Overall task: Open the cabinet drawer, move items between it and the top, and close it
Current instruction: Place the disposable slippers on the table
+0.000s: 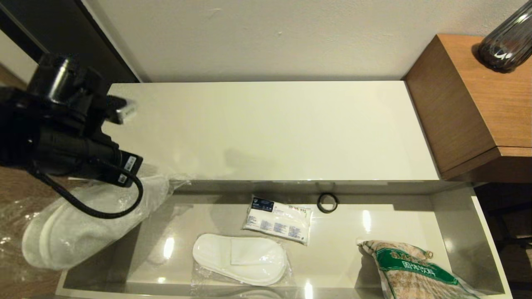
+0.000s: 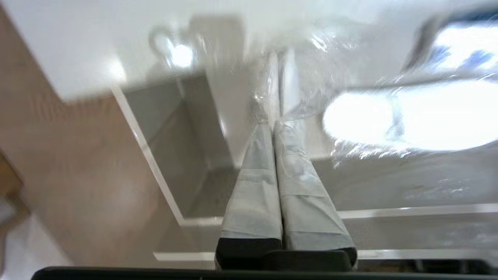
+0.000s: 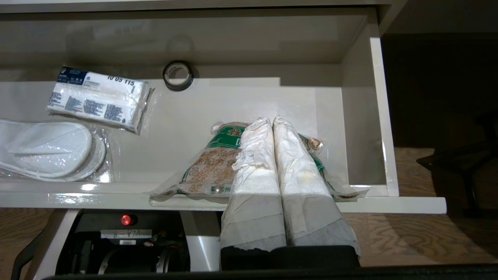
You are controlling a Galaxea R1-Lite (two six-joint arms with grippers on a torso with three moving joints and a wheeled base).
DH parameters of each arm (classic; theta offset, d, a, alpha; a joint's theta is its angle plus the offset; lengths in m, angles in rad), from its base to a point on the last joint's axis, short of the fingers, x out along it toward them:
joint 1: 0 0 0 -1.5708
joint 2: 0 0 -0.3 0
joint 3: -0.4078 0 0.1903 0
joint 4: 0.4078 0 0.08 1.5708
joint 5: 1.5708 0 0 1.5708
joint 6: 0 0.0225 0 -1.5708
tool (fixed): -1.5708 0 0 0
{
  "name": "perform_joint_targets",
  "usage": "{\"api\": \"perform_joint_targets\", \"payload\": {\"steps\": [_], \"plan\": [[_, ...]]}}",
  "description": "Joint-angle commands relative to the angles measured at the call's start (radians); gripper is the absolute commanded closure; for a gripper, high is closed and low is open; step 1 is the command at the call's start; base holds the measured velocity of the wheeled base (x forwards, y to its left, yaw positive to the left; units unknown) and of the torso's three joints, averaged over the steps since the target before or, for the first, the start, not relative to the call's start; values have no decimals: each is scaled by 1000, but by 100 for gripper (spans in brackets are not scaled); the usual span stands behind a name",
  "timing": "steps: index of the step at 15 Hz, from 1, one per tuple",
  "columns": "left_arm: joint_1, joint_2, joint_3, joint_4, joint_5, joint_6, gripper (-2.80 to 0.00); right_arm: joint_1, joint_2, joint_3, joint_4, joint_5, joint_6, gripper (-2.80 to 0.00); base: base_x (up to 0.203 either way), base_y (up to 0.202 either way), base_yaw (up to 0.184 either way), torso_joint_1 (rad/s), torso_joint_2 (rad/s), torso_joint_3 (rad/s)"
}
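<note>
The cabinet drawer (image 1: 494, 245) stands pulled out, its grey lining showing. My left gripper (image 2: 273, 124) is shut on a slipper pair sealed in clear plastic (image 1: 79, 228), which hangs over the drawer's left end; the pack shows edge-on (image 2: 281, 77) past the fingertips. A second slipper pair (image 1: 241, 257) lies flat in the drawer's front middle. The grain bag with green label (image 1: 411, 270) lies at the front right, partly over the front rim (image 3: 408, 204). My right gripper (image 3: 271, 120) is shut, hovering over the grain bag (image 3: 210, 163), with nothing seen between its fingers. The cream-white top (image 1: 270, 128) is bare.
A small white packet with blue print (image 1: 278, 220) and a black ring (image 1: 327, 202) lie at the back of the drawer. A brown wood-grain cube (image 1: 478, 104) with a dark ribbed vase (image 1: 507, 41) stands right of the top. The wall runs close behind.
</note>
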Motion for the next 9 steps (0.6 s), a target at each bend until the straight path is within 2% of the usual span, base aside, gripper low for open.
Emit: {"api": "perform_joint_targets", "payload": {"steps": [1, 5, 9], "plan": [[-18, 21, -173, 84, -4, -1, 0, 0, 1, 0, 0, 1, -1, 0, 0, 0, 0, 0, 0, 0], [-44, 198, -529, 230, -9, -3, 0, 1, 1, 0, 0, 1, -1, 0, 0, 0, 0, 0, 0, 0], [-56, 376, -568, 98, 19, 5, 0, 0, 1, 0, 0, 1, -1, 0, 0, 0, 0, 0, 0, 0]]}}
